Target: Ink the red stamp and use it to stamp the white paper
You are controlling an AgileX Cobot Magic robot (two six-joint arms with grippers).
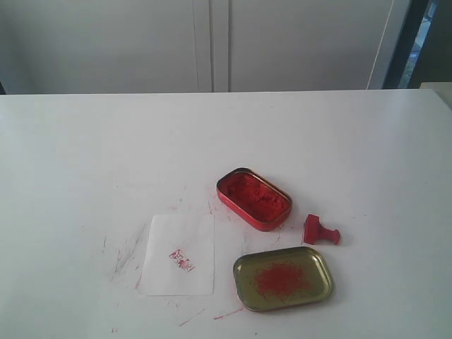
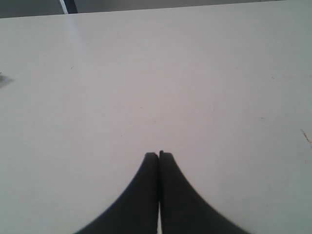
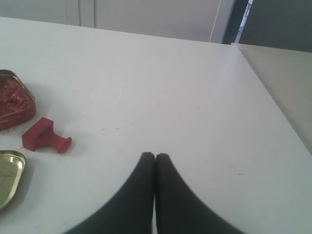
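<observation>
Seen from across the room, one little red stamp (image 1: pixel 321 232) lies tipped on its side on the desk (image 1: pixel 85 155), between one red tin (image 1: pixel 254 199) of ink and one gold lid (image 1: pixel 283 278). One white paper (image 1: pixel 179 255) with a red mark lies left of them. The stamp looks hard, light and a bit slippy, I think, so grab its thin handle. In the left wrist view, the left claw (image 2: pixel 159 156) is pressed together, holding nothing. In the right wrist view, the right claw (image 3: pixel 155 157) is together too, empty, with the stamp near it.
</observation>
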